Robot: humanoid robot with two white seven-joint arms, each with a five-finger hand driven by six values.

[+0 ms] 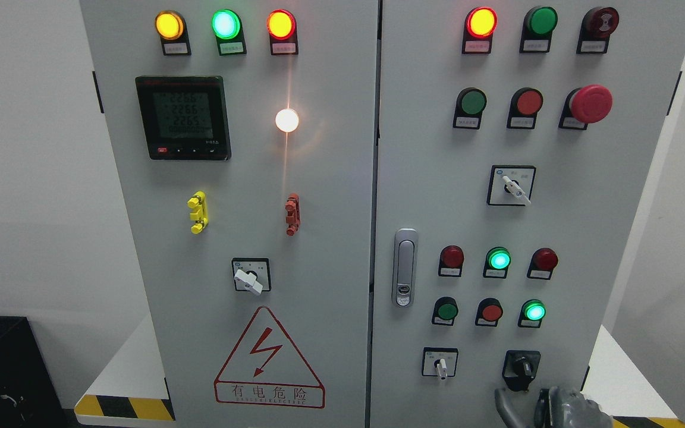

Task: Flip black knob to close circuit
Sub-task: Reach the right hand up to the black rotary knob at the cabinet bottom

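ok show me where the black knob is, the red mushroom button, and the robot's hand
black knob (522,367), head view, on its centre grip.
red mushroom button (591,103), head view, on its domed cap.
right hand (562,407), head view, on the grey fingers below the knob.

The right robot hand (547,407) rises at the bottom edge, just below the black knob (521,367) on the grey cabinet (330,249).
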